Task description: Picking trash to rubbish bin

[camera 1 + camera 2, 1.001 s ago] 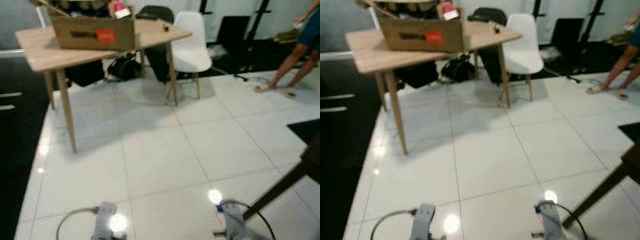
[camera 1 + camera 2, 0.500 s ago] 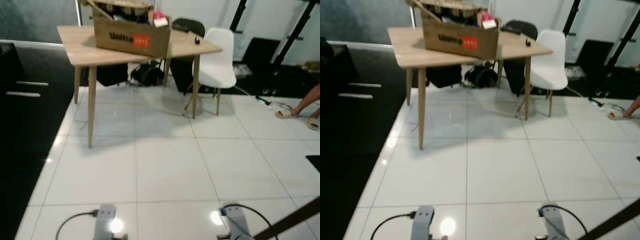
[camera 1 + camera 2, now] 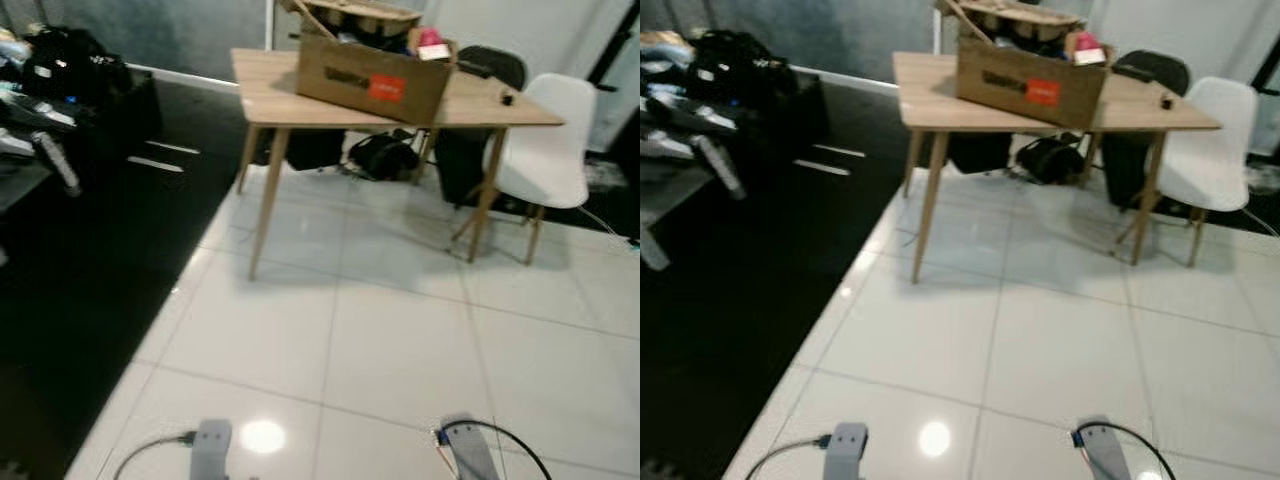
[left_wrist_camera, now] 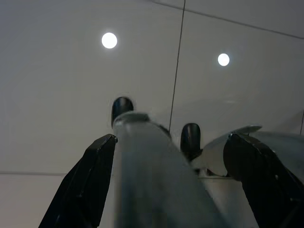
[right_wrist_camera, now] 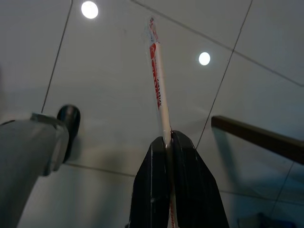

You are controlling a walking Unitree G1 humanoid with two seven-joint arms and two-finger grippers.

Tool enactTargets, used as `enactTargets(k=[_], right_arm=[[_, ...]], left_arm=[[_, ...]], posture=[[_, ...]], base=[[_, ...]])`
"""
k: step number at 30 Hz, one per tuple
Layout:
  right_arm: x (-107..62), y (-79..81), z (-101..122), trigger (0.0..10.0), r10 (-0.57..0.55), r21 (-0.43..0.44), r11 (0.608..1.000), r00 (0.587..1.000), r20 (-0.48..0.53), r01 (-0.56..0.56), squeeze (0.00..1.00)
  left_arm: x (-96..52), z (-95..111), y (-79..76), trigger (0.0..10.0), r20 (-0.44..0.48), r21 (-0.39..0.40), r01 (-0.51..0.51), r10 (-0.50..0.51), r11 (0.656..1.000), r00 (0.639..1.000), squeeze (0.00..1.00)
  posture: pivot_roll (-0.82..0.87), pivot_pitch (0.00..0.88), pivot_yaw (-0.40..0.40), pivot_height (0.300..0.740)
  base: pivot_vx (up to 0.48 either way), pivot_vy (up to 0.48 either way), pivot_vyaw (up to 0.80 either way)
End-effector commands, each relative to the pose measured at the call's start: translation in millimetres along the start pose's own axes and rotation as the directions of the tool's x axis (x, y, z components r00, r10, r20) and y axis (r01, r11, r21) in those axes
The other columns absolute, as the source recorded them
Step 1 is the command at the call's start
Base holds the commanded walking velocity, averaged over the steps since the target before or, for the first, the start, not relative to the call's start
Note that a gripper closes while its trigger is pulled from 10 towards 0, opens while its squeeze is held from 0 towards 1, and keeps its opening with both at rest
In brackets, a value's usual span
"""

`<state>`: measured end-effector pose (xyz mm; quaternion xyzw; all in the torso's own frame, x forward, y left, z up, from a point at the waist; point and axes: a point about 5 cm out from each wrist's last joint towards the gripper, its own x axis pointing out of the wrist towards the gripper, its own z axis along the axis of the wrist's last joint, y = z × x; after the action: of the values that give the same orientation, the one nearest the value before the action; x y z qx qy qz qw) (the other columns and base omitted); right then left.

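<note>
My right gripper (image 5: 166, 138) is shut on a thin white paper wrapper with red print (image 5: 158, 80). The wrapper sticks out past the fingertips over the white tiled floor (image 5: 109, 90). My left gripper (image 4: 171, 190) hangs open above the same tiles. Its two black fingers (image 4: 88, 183) are spread wide with nothing between them, and my own grey leg (image 4: 147, 175) shows behind. In the head views the two silver forearms (image 3: 212, 447) (image 3: 463, 452) reach down at the bottom edge.
A wooden table (image 3: 270, 88) stands ahead with a cardboard box (image 3: 372, 76) on it, black bags (image 3: 385, 155) underneath and a white chair (image 3: 550, 150) at its right. Dark flooring (image 3: 80, 290) and piled clutter (image 3: 60, 80) lie to the left. A dark wooden bar (image 5: 259, 138) crosses near my right gripper.
The camera has swung left: the table and chair have slid right in the picture, and the dark floor and clutter have come in at left. Both arms hang as before.
</note>
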<state>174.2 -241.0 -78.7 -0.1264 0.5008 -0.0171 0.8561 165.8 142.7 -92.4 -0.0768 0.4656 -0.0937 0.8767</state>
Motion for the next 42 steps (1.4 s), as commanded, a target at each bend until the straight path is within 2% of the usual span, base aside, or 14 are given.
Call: enactTargets(k=[1, 11, 25, 34, 42], right_arm=[[-0.3, 0.4, -3, 10.0, -0.003, 0.004, 1.0, 1.0, -0.008, 0.003, 0.0], [-0.1, 4.3, -4, 10.0, -0.001, 0.0, 1.0, 1.0, -0.009, 0.001, 0.0], [-0.1, 5.5, -4, 10.0, 0.002, -0.008, 1.0, 1.0, -0.012, -0.002, 0.0], [-0.3, 3.3, -6, 10.0, -0.012, 0.021, 1.0, 1.0, -0.021, 0.013, 0.0], [-0.5, 2.4, -8, 10.0, -0.022, 0.028, 0.999, 0.999, -0.036, 0.023, 0.0]], left_arm=[[-0.8, -4, 0.0, 10.0, -0.016, 0.001, 0.005, -0.004, 1.0, 1.0, 0.0], [-0.4, 2, 0.3, 10.0, 0.004, 0.014, 0.041, -0.041, 0.999, 0.999, 0.0], [-0.8, 4, 2.5, 10.0, 0.014, 0.012, 0.047, -0.047, 0.999, 0.999, 0.0], [-1.8, 4, 5.3, 10.0, 0.021, 0.0, 0.042, -0.042, 0.999, 0.999, 0.0], [-3.9, 4, 12.3, 10.0, 0.026, -0.018, 0.023, -0.023, 1.0, 0.999, 0.0]], posture=[[0.08, 0.045, -0.117, 0.74], [0.08, 0.032, -0.104, 0.74], [0.08, 0.035, -0.097, 0.74], [0.08, 0.041, -0.091, 0.74], [0.08, 0.047, -0.092, 0.74]], base=[[0.0, 0.0, 0.0], [0.0, 0.0, 0.0], [0.306, 0.0, 0.0], [0.348, 0.0, 0.0], [0.347, 0.0, 0.0]])
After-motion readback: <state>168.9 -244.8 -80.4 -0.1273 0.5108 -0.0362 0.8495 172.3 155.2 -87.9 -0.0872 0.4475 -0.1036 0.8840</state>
